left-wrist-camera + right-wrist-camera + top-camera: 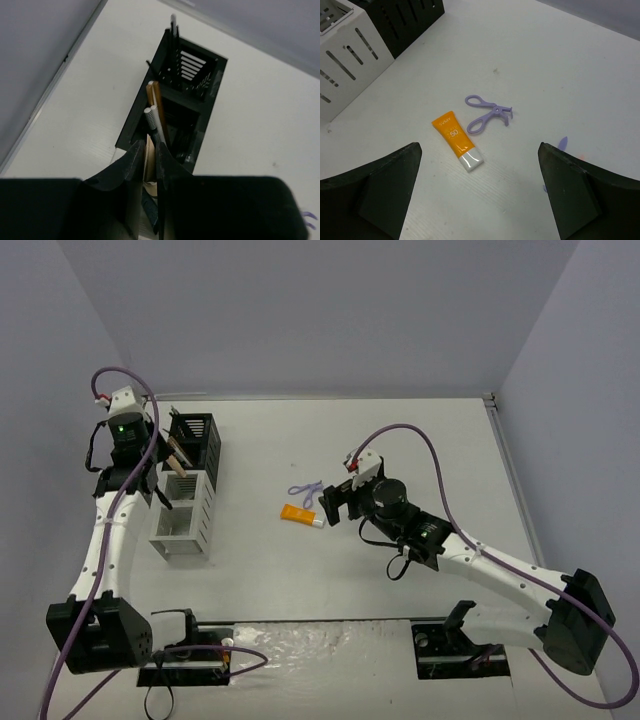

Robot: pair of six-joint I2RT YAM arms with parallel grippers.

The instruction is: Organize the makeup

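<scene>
An orange tube with a white cap lies flat on the table, also visible from above. Just behind it lies a small purple looped tool. My right gripper hovers open above and to the right of both, holding nothing. At the far left, my left gripper is shut on a tan stick, over the black-and-white rack. Thin tan and grey sticks lean in the rack's middle compartment. Black pencils stand in its far black cell.
The rack's white end and black end show at the upper left of the right wrist view. The left wall runs close beside the rack. A small purple mark is on the table right of the looped tool.
</scene>
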